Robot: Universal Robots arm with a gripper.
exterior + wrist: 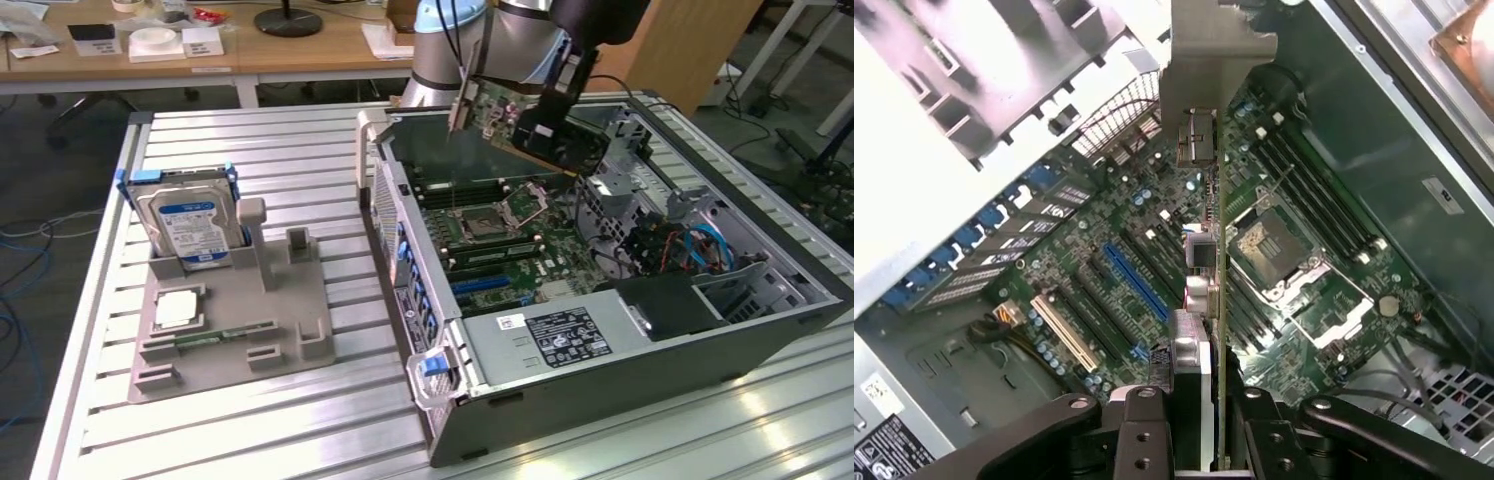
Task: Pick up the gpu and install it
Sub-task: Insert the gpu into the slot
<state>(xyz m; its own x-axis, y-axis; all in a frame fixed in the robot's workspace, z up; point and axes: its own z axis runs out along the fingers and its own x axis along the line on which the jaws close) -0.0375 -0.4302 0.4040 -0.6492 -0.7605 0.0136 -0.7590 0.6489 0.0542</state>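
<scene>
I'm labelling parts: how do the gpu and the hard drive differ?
The gpu is a thin green board; the hard drive is a thick silver block with a blue-white label. The gpu is clamped in the gripper above the open case; the hard drive stands upright in a grey holder. Both are rectangular.

Wooden desks (294, 55) behind; grey floor (80, 130) with blue cables (16, 262), perhaps network leads; ribbed metal table (240, 430).
</scene>
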